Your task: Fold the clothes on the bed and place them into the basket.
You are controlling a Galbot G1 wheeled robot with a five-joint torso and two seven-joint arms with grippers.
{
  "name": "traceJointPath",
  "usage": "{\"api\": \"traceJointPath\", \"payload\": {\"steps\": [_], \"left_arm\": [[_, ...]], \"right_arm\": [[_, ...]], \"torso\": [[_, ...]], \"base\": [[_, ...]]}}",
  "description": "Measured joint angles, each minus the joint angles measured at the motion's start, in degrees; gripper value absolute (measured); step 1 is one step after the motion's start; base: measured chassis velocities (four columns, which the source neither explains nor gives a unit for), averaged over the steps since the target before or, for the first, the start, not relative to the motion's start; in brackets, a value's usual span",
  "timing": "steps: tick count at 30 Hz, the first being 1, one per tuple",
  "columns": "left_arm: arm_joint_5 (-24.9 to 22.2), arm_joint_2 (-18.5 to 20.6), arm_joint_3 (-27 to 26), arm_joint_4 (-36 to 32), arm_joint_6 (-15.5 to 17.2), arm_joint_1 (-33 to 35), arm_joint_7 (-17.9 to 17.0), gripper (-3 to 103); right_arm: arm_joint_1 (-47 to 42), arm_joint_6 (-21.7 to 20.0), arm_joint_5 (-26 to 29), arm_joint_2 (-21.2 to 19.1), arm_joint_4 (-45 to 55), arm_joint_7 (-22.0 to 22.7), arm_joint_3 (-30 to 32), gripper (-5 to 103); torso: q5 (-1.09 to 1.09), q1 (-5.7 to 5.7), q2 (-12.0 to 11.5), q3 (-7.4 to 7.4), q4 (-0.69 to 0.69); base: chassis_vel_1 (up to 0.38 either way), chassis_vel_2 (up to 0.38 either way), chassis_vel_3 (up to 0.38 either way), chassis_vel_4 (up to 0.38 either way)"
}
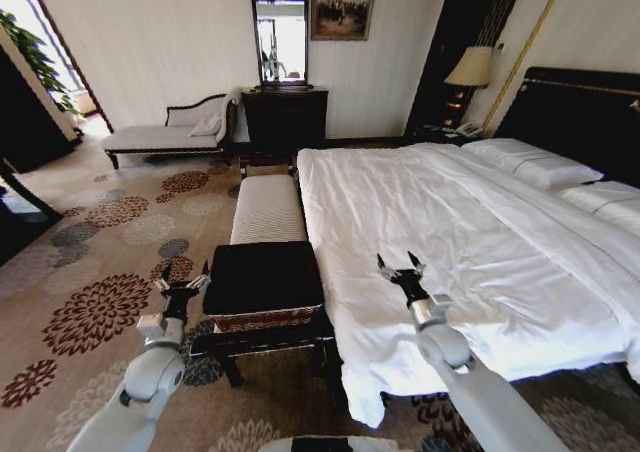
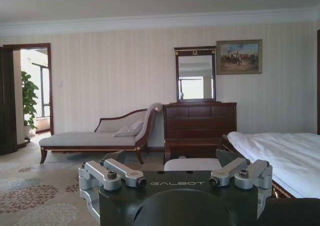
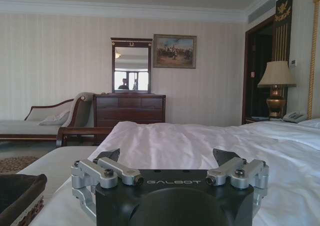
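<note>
White duvet, wrinkled, over a very large bed (image 1: pixel 450 232) with a black headboard. Low brown wicker basket (image 1: pixel 265 319), flat black fabric on top, just beside the bed's foot; cannot tell whether that fabric is the T-shirt. Left gripper (image 1: pixel 183 284) over the patterned carpet (image 1: pixel 100 272) beside the basket, spread wide, empty. Right gripper (image 1: pixel 400 265) over the duvet's near edge, equally wide, empty. Probably best to check the black fabric before reaching. Open carpet leftward; long white padded bench (image 1: pixel 268 209) close beyond the basket.
</note>
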Motion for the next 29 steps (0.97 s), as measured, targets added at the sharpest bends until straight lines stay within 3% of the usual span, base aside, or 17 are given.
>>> {"api": "traceJointPath", "payload": {"steps": [11,29], "left_arm": [[4.92,-3.48,-1.07,-3.00,-3.76,9.94,4.39,100],[5.28,-3.65,-0.74,-2.93,-3.79,9.97,4.45,100]], "right_arm": [[-8.37,1.90,-3.06,6.19,4.62,-1.88,4.66,100],[-8.00,1.80,-3.10,6.43,4.51,-1.82,4.34,100]], "torso": [[-0.02,0.01,-0.01,0.01,0.02],[-0.02,0.03,-0.02,0.02,0.02]], "base": [[0.000,0.000,0.000,0.000],[0.000,0.000,0.000,0.000]]}}
